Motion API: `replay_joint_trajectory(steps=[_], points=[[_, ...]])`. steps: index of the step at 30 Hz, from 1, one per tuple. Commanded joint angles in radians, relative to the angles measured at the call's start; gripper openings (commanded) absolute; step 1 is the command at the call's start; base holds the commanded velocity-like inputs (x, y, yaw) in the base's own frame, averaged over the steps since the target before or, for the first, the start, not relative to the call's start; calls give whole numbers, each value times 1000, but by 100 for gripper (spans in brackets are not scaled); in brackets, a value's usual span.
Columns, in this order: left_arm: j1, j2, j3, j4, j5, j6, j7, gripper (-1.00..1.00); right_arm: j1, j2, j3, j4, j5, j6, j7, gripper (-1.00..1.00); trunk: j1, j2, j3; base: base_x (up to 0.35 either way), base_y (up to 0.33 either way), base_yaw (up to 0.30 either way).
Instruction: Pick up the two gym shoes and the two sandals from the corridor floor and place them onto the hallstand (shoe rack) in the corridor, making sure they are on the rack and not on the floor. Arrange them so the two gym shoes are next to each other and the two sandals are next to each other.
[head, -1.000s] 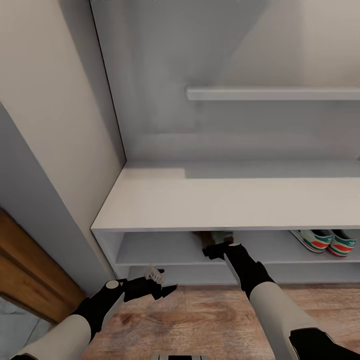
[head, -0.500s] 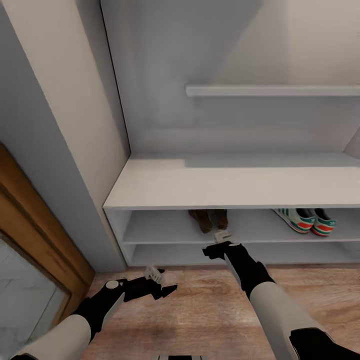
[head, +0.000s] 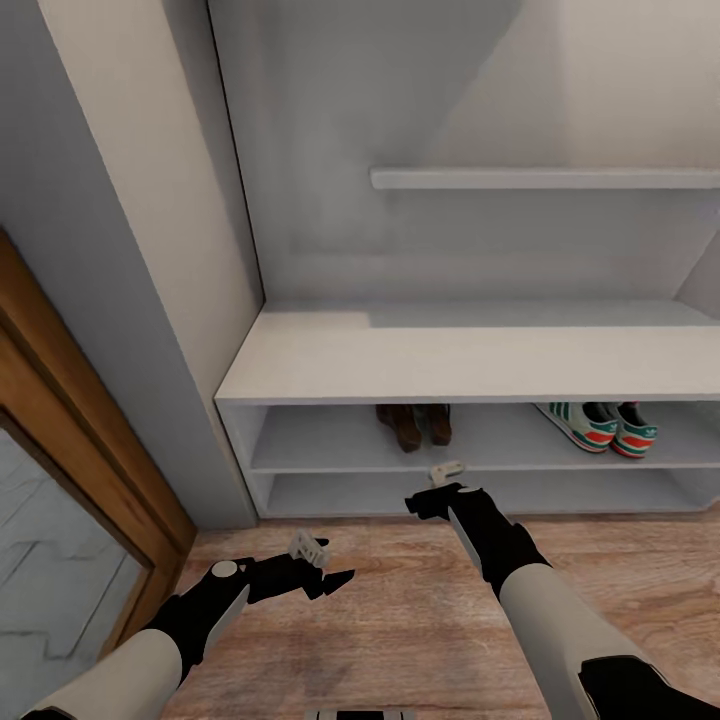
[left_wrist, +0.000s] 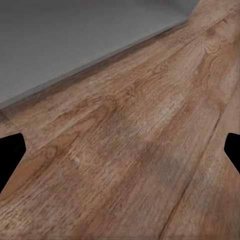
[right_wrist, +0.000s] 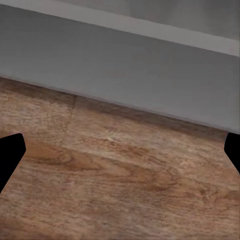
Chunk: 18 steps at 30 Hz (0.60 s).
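The white hallstand fills the head view's middle. In its upper low opening two dark brown sandals stand side by side, and two white gym shoes with green stripes and red-orange accents sit together further right. My right gripper is open and empty, hanging in front of the rack's lower opening, below the sandals. My left gripper is open and empty over the corridor floor. Both wrist views look between wide-apart black fingertips at bare planks and the rack's grey base.
A brown wooden door frame with a pale panel stands at the left, beside a grey wall strip. A white wall shelf hangs above the bench top. Wood planks stretch from the rack's base toward me.
The whole view has pulled back and turned, showing more door frame and floor. My right gripper, earlier at the shelf opening by the sandals, now hangs outside the rack. The shoes stay put.
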Motion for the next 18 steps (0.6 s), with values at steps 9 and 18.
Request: replay_joint_trajectory(steps=[9,18], points=[[-1,1,-8,1,9,-5,1,100,0,-1,0,1,11,5,7,100,0,0,-1,0,0,0],[-1,1,-7,0,9,-6,1,100,0,-2,-1,4,9,5,7,100,0,0,-1,0,0,0]])
